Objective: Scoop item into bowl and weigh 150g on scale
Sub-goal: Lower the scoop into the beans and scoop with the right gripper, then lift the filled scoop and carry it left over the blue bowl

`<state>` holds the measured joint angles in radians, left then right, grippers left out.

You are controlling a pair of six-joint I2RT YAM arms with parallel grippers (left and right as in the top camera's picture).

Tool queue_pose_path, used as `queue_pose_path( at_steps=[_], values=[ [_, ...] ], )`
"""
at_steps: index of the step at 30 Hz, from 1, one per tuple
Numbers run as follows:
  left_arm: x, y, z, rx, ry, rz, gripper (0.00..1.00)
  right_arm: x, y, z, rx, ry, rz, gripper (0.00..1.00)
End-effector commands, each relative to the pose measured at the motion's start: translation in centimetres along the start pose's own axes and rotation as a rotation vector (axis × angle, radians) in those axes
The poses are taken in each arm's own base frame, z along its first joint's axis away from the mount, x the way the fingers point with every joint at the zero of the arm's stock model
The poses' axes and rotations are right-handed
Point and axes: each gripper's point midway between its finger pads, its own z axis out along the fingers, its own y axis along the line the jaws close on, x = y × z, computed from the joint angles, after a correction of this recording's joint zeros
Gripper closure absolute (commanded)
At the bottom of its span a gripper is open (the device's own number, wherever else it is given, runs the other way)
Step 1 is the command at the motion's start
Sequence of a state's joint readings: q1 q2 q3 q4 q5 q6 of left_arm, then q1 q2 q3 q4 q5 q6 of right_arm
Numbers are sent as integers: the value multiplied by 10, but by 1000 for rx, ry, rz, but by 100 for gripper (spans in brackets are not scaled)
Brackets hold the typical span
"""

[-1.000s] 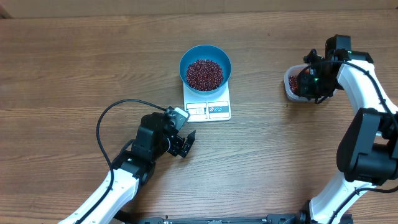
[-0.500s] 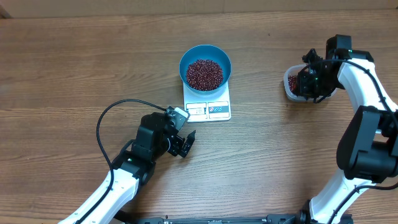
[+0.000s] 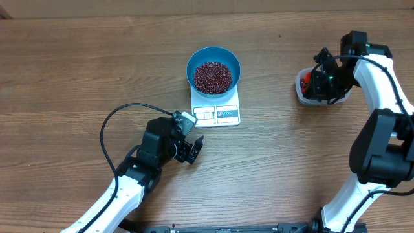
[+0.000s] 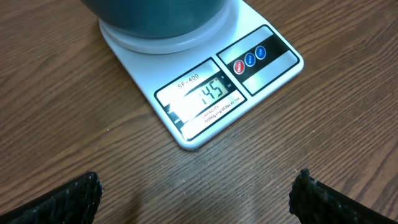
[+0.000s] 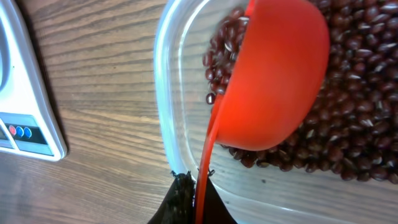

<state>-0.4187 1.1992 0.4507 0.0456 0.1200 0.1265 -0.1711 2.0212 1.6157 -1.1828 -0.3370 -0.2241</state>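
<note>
- Overhead: teal bowl (image 3: 191,63) sits on white kitchen scale (image 3: 226,114), holding a heap of red beans (image 3: 213,77). The left gripper (image 3: 192,150) rests near the scale with its jaws wide apart and empty. The right gripper (image 3: 321,83) is over the clear plastic tub (image 3: 301,97), well apart from the bowl. Risk: beans roll off the scoop during the long carry across bare table (image 3: 77,65).
- Left wrist: the scale display (image 4: 208,94) reads 145, just short of target. Risk: a full scoop overshoots, so only a few beans are wanted. A knock on the bowl would upset the reading.
- Right wrist: the jaws are clamped on the thin handle of the red scoop (image 5: 280,81), whose cup is tipped into the tub's beans (image 5: 354,124). Risk: the handle twists in the grip and dumps the load, or the cup catches the tub wall (image 5: 163,93) and drags it.
</note>
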Motion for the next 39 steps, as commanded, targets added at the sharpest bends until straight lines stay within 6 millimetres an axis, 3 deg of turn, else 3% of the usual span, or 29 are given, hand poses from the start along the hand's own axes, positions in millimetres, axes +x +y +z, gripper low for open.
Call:
queue_pose_path(
  at_steps=[1,10,28,33,39],
  values=[
    [1,-1,1,5,4,-15,0,-1,18,3,-73,7,-59,96],
    [2,-1,1,5,4,-15,0,-5,19,-2,-138,-26,-34,96],
    [1,-1,1,5,4,-15,1,-12,-23,-35,-291,-149,128,96],
    [1,-1,1,5,4,-15,0,-10,-19,-42,-307,-146,103,96],
    [2,-1,1,5,4,-15,1,-15,-2,-75,-313,-167,47,96]
  ],
)
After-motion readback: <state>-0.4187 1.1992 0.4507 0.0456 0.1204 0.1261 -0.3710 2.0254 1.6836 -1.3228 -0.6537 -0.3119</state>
